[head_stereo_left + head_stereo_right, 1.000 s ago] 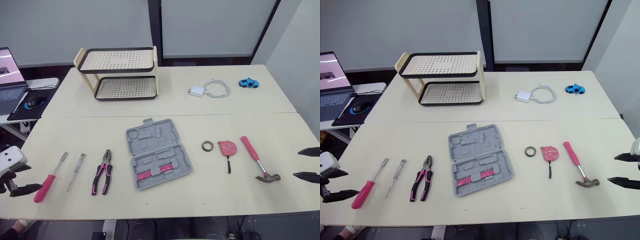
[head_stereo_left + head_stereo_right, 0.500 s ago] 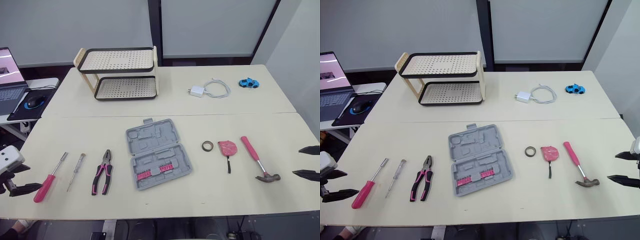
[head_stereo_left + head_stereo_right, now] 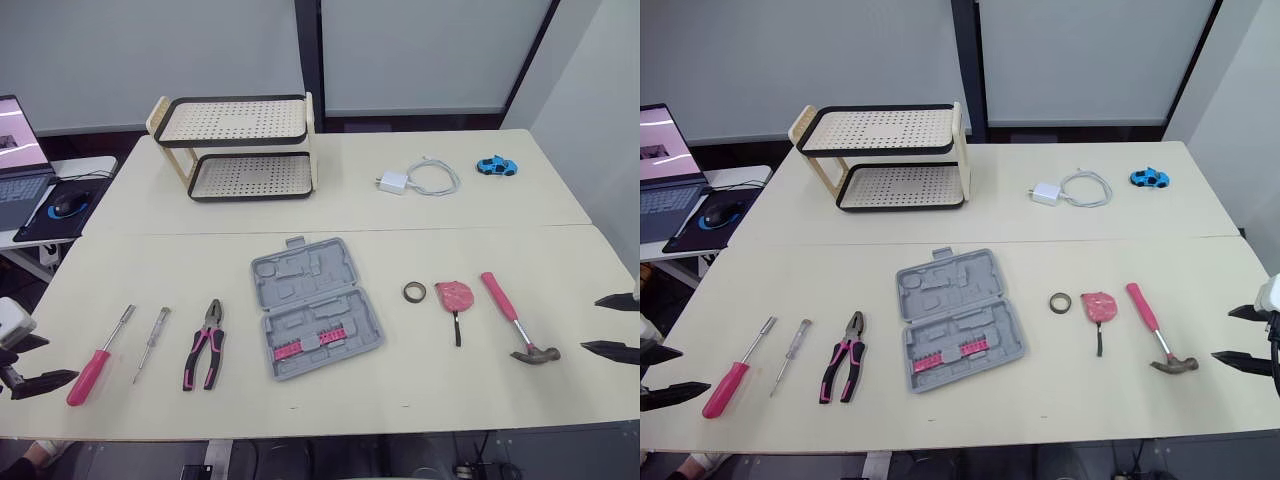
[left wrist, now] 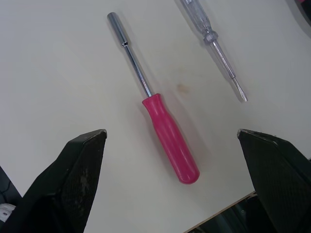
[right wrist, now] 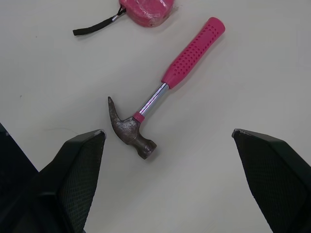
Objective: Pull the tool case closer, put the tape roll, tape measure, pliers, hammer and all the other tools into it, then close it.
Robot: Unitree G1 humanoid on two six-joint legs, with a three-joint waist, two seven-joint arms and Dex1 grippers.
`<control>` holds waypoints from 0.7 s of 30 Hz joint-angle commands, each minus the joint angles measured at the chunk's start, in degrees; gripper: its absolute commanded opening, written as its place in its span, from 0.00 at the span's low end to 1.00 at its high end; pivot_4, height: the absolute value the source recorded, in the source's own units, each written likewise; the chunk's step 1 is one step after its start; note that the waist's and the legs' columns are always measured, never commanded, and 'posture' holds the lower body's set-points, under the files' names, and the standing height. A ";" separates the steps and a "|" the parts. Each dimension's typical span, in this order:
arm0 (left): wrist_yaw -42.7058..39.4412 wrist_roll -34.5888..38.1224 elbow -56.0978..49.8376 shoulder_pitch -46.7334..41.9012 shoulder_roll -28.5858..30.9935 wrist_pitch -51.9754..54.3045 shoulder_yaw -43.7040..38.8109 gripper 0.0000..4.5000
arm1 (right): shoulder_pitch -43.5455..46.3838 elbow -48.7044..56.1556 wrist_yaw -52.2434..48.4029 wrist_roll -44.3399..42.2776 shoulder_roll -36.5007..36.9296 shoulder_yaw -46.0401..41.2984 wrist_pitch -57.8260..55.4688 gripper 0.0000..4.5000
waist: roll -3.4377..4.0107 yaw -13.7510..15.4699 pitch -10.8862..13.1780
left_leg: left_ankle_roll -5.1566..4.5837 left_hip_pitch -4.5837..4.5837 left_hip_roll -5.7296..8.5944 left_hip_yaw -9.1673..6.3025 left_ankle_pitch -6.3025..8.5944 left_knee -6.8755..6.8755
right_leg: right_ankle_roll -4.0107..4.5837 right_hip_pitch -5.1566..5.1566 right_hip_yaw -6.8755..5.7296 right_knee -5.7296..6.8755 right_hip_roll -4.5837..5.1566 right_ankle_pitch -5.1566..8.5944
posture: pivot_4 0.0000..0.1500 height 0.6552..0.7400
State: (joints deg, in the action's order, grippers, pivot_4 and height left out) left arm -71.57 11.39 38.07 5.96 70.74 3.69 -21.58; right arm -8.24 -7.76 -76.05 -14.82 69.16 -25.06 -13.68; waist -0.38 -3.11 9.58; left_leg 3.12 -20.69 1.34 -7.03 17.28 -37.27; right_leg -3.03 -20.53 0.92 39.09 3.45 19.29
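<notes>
Left gripper (image 3: 55, 359): fingers spread wide, holding nothing, at the table's (image 3: 420, 380) left front edge, just beside the nut driver's handle.
Nut driver (image 3: 97, 357): pink handle, steel shaft, lying flat between the spread fingers in the left wrist view.
Tester screwdriver (image 3: 152, 344): clear handle, just beside the nut driver, apart from it.
Pliers (image 3: 206, 346): pink-and-black grips, jaws pointing away from the robot.
Tool case (image 3: 315, 306): grey, open and lying flat at mid-table, slightly turned; pink bits in its nearer half.
Tape roll (image 3: 415, 292): small dark ring, right of the case.
Tape measure (image 3: 454, 297): pink, black strap trailing toward the robot.
Hammer (image 3: 515, 320): pink handle, head nearest the robot.
Right gripper (image 3: 590, 324): fingers spread wide, empty, just beside the hammer head.
Back of table: two-tier rack (image 3: 238, 148), charger (image 3: 393, 182), blue toy car (image 3: 497, 166).
</notes>
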 commanded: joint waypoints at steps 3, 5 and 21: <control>3.26 8.44 -17.65 4.09 -6.70 11.76 -6.74 0.91 | 1.70 9.76 1.93 -4.37 -2.68 -0.37 -4.75 1.00 | 0.01 0.09 0.00 | 0.00 -0.01 -0.01 -0.01 0.00 -0.03 | 0.00 0.01 0.02 0.02 0.02 0.00 | 1.00 1.00; 5.29 11.93 -27.24 7.02 -10.26 17.74 -8.79 0.81 | 1.80 13.68 2.91 -5.60 -3.79 -0.07 -6.60 0.91 | -0.01 0.24 -0.01 | 0.00 -0.02 -0.03 -0.04 0.00 -0.05 | 0.01 0.03 0.04 0.02 0.02 0.00 | 1.00 1.00; 31.13 12.43 -54.51 1.25 -31.67 31.61 4.54 0.00 | 19.10 27.92 19.38 0.31 -16.23 25.58 -17.69 0.00 | -0.06 1.60 -0.04 | 0.03 -0.10 0.04 -0.61 0.00 -0.62 | 0.08 0.27 0.00 -0.04 -0.04 -0.17 | 1.00 1.00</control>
State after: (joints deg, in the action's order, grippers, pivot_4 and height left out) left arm -42.33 24.74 -15.40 8.36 39.70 35.17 -18.31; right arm 8.90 17.88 -59.66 -16.27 53.73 -1.18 -29.26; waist -0.43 -1.51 9.54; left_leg 3.16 -20.83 1.40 -7.62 17.28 -37.89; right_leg -2.96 -20.29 0.92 39.03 3.42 19.11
